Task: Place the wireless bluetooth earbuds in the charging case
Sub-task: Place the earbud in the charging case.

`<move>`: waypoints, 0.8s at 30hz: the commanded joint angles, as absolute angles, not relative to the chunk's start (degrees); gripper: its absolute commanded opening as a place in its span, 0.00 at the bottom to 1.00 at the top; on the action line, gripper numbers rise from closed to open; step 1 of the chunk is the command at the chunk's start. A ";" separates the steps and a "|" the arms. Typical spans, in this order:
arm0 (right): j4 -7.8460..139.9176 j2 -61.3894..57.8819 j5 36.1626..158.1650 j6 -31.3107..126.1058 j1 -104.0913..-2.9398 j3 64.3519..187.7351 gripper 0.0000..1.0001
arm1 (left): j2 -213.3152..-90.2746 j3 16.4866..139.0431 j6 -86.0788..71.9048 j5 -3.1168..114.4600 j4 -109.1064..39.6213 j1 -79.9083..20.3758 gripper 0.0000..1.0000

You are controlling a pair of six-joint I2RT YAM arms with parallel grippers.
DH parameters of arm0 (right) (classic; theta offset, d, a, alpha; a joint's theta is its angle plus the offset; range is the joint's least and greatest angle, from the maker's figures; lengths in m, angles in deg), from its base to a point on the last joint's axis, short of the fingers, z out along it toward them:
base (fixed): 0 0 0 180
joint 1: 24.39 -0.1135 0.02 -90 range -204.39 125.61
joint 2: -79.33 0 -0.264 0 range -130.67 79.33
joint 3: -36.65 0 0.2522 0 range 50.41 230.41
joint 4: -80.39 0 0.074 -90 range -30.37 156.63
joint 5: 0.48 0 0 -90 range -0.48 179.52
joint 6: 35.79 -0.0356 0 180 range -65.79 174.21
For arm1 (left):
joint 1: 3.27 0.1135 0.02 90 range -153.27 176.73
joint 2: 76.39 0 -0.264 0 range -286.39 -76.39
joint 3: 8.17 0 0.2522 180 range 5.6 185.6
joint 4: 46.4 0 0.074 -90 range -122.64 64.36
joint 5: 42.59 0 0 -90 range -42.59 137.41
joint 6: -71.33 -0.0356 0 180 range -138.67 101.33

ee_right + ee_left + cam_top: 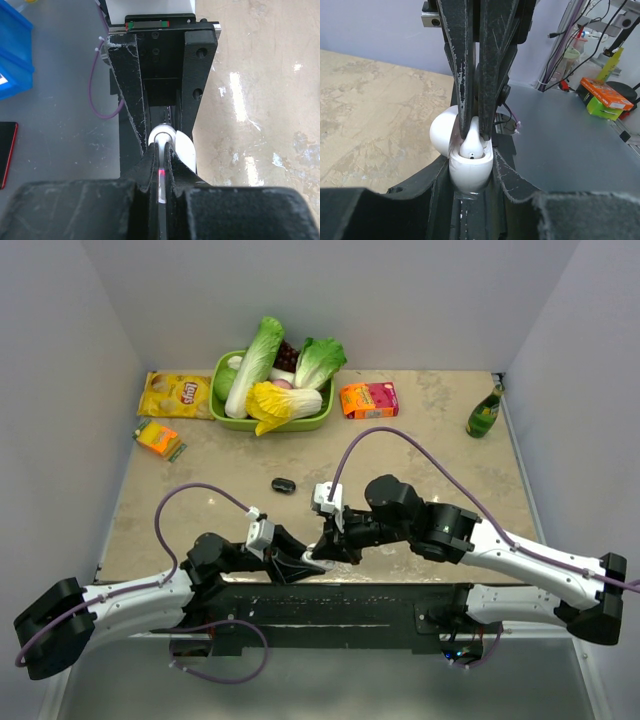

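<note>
My left gripper [303,567] [470,192] is shut on the white charging case [470,172] and holds it upright, with its lid [441,134] swung open away from me. My right gripper [327,543] [160,152] comes down from above, shut on one white earbud [472,148], whose lower end sits in the case's opening. In the right wrist view the bud's stem [160,187] shows between my fingers, with a red glow on it, and the case [161,133] lies just beyond the tips. Only one bud shows.
A small black oval object [283,485] lies on the table beyond the grippers. At the back stand a green basket [222,408] of vegetables, a yellow chips bag [175,395], an orange-pink box [368,400], a small orange box [160,439] and a green bottle [485,413].
</note>
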State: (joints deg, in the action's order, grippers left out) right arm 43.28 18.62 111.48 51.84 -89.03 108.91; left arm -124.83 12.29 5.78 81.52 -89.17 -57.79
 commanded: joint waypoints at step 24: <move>45.36 22.63 101.31 48.42 -90.66 113.95 0.33 | -124.55 12.54 4.54 79.40 -92.76 -58.20 0.00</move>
State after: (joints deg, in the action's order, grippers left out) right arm 43.43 19.36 105.99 49.63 -90.65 109.26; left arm -124.88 12.25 5.76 79.64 -89.13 -57.83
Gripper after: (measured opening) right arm 0.319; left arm 0.334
